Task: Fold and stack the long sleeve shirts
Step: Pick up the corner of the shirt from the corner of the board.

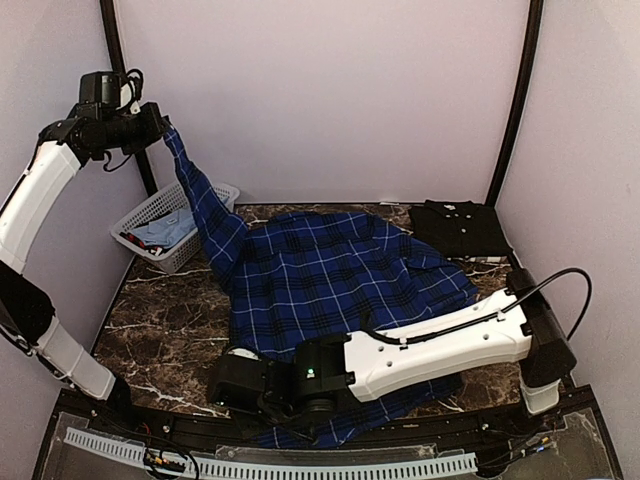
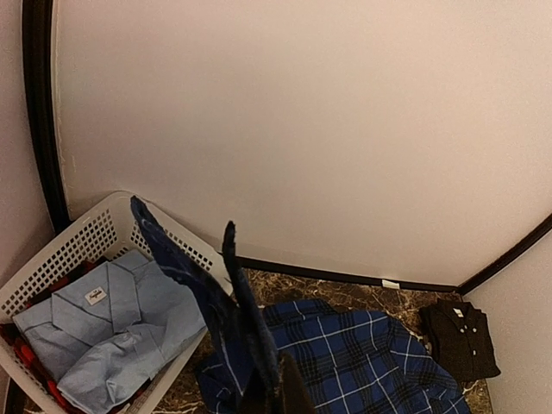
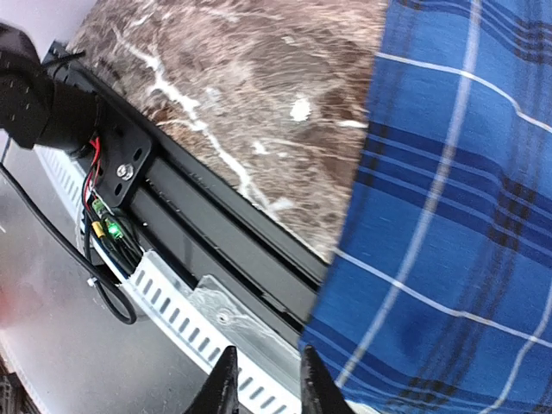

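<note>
Pale lilac walls [image 1: 330, 100] enclose a dark marble-pattern desk [image 1: 160, 310].

1. Locate the plaid shirt [image 1: 330, 285]. Its body lies spread across the middle of the desk. Its near hem hangs over the desk's front edge, above a white slotted cable duct [image 1: 300, 466].
2. Check the left tool [image 1: 160, 128]. It is raised high at the far left, well above the desk, with its jaws clamped on the end of one plaid sleeve. The sleeve runs down from the tool to the shirt body, passing the basket [image 2: 82, 237].
3. Check the right tool [image 3: 266, 352]. The right arm lies low across the near part of the plaid shirt. The tool sits at the desk's front edge, just beside the overhanging hem. In the right wrist view its fingers stand slightly apart with nothing between them, and only the duct shows through the gap. You cannot tell whether the nearer finger touches the cloth.
4. Locate the black shirt [image 1: 462, 228]. It lies folded at the far right corner of the desk, just beside the plaid shirt's far edge.
5. Note the white lattice basket at the far left corner. A folded light-blue garment [image 2: 112, 319] lies on top inside it, with red cloth showing underneath.
</note>
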Robot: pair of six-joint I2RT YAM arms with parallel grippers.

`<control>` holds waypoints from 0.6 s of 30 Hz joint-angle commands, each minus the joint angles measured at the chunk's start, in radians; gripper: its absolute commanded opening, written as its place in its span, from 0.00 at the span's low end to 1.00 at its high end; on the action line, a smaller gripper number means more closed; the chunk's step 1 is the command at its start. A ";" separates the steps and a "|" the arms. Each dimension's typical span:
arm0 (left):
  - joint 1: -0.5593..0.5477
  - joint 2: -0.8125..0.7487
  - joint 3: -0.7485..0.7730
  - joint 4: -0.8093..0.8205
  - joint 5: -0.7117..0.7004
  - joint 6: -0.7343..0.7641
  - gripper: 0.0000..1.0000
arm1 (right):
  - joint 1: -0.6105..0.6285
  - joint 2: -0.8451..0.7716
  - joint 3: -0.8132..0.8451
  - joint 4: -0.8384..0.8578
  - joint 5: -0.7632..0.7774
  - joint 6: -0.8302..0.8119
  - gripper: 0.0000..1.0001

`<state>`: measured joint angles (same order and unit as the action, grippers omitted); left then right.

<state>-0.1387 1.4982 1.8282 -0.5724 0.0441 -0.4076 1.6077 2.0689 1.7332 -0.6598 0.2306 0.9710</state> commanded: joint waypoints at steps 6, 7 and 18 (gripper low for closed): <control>-0.006 -0.010 -0.026 0.035 0.013 -0.027 0.00 | 0.065 0.279 0.311 -0.327 0.100 0.032 0.35; -0.006 -0.011 -0.028 0.030 0.013 -0.024 0.00 | 0.068 0.291 0.316 -0.328 0.101 0.040 0.36; -0.006 -0.013 -0.038 0.022 0.014 0.005 0.00 | 0.072 0.382 0.390 -0.386 0.096 0.062 0.36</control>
<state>-0.1402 1.5105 1.7996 -0.5667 0.0486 -0.4244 1.6737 2.4218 2.0930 -1.0119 0.3161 1.0161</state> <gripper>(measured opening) 0.015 0.366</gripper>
